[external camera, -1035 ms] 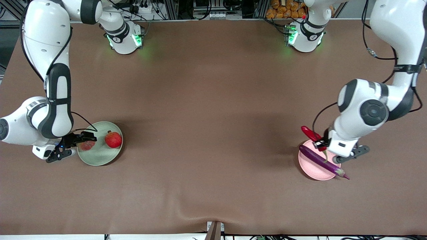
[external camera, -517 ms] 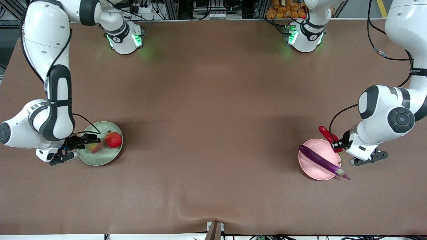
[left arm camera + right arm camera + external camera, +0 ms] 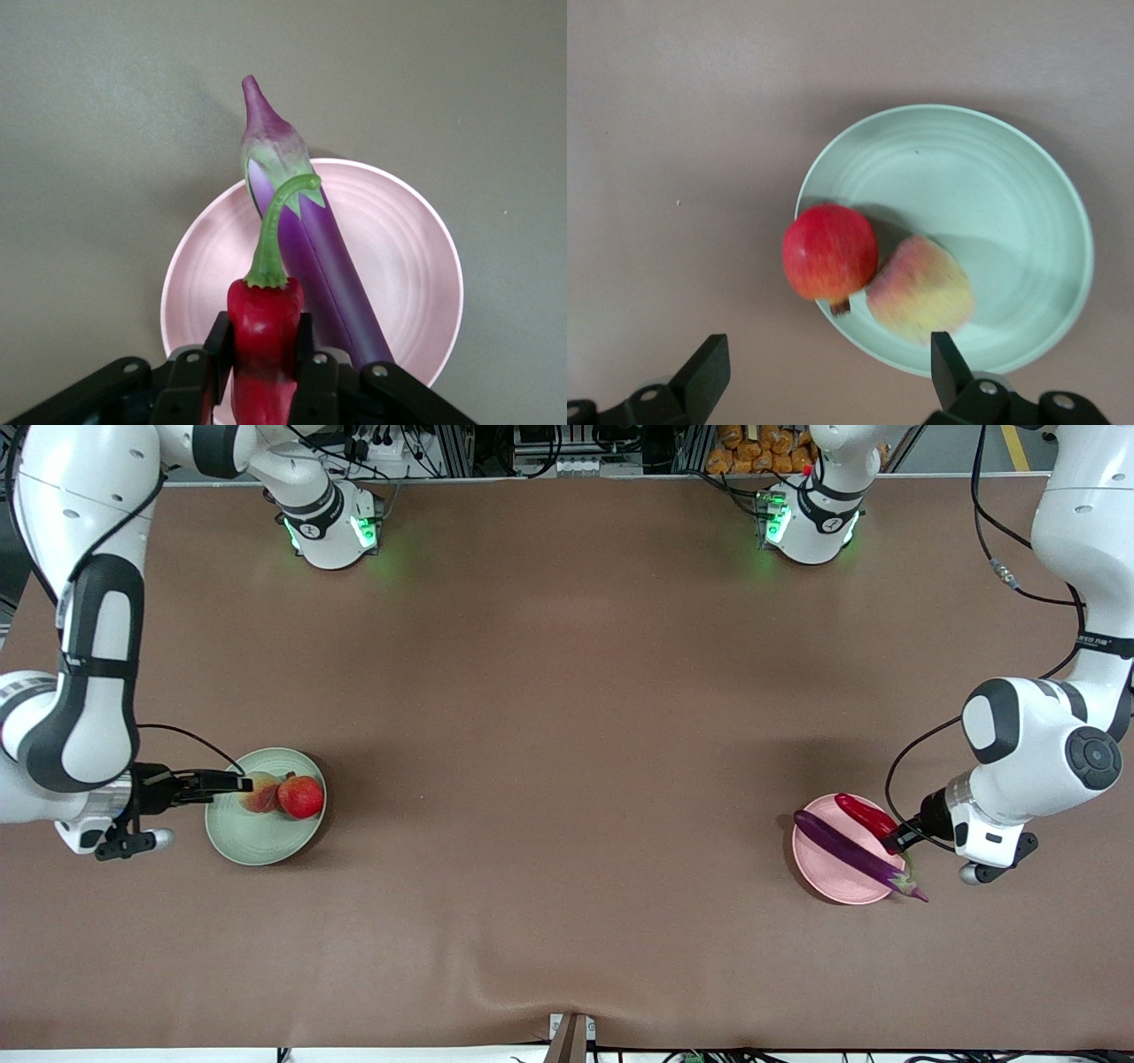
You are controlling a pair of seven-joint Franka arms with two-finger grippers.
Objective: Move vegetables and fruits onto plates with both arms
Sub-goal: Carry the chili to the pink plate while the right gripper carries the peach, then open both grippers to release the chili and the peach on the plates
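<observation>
My left gripper (image 3: 897,839) is shut on the red chili (image 3: 864,815) and holds it low over the pink plate (image 3: 833,877), beside the purple eggplant (image 3: 846,852) that lies across the plate with its stem end past the rim. In the left wrist view the chili (image 3: 266,323) sits between the fingers (image 3: 314,367), with the eggplant (image 3: 319,257) and plate (image 3: 403,266) below. My right gripper (image 3: 232,783) is open and empty at the green plate's (image 3: 252,846) rim. The peach (image 3: 261,797) and the pomegranate (image 3: 302,797) lie touching on that plate. The right wrist view shows the pomegranate (image 3: 830,252), peach (image 3: 921,290), plate (image 3: 992,186) and open gripper (image 3: 828,372).
The brown table cover has a raised fold (image 3: 496,979) near the front edge. The two arm bases (image 3: 332,531) (image 3: 811,522) stand at the table's back edge. The right arm's forearm (image 3: 84,682) rises beside the green plate.
My right gripper has opened wider and risen at the plate's rim; the peach now rests against the pomegranate. My left gripper swung outward with the chili, then came down beside the eggplant.
</observation>
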